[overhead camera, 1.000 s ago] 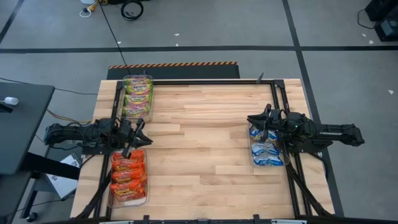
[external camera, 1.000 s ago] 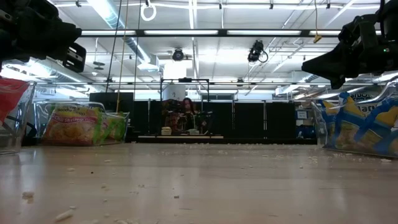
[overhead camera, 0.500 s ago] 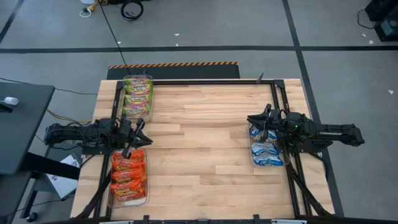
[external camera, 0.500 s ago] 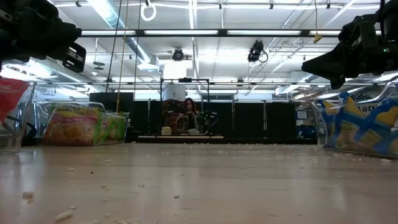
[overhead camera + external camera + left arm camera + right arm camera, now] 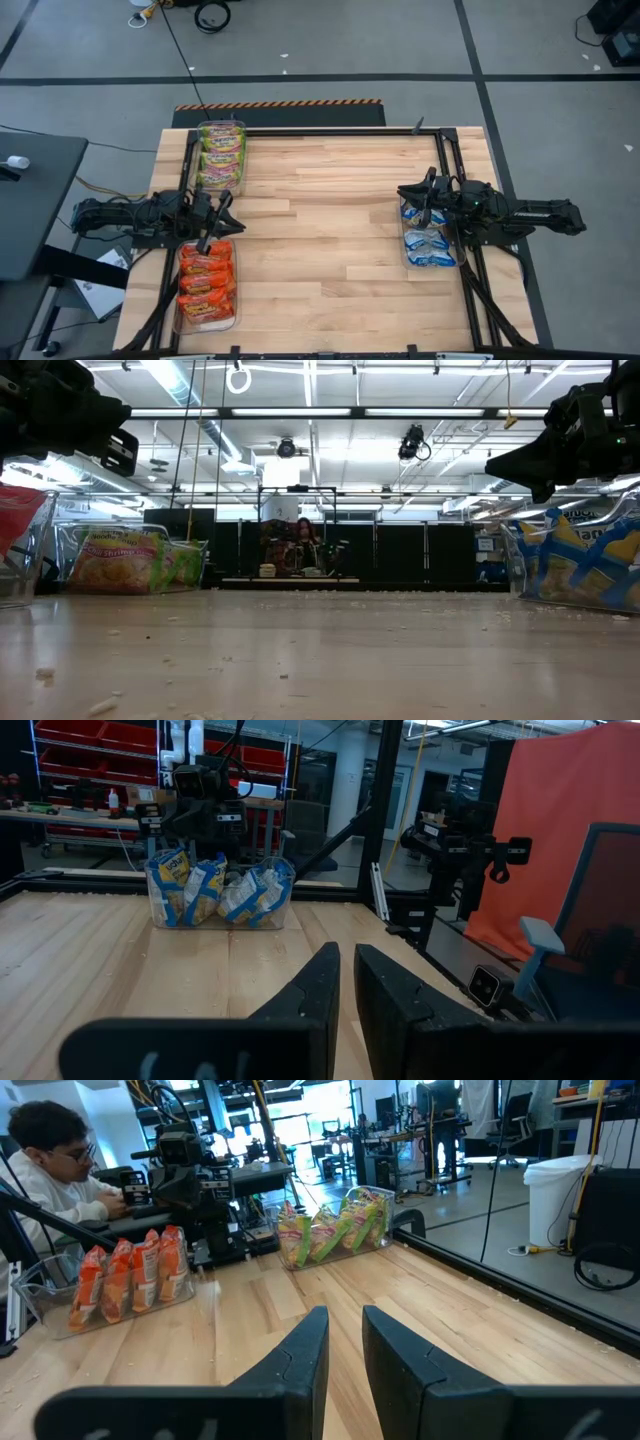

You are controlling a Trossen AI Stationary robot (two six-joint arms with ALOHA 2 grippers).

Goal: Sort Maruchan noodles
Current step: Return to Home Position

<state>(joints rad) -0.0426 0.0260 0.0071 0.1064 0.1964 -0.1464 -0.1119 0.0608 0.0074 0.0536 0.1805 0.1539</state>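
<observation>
The Maruchan noodles stand on edge in three clear bins on the wooden table (image 5: 330,200). The green-pink packets (image 5: 222,155) fill the far-left bin, the orange-red packets (image 5: 207,285) the near-left bin, and the blue-white packets (image 5: 428,238) the bin at the right. My left gripper (image 5: 225,208) hovers level at the left edge between the two left bins; its fingers (image 5: 330,970) are almost together and hold nothing. My right gripper (image 5: 405,192) hovers level at the right edge over the blue bin's far end. A narrow empty gap shows between its fingers (image 5: 312,1330).
Crumbs dot the bare wood (image 5: 300,650) between the bins. Black frame rails (image 5: 445,160) run along the table's left, right and far sides. A person (image 5: 50,1160) sits beyond the left edge, behind the left arm.
</observation>
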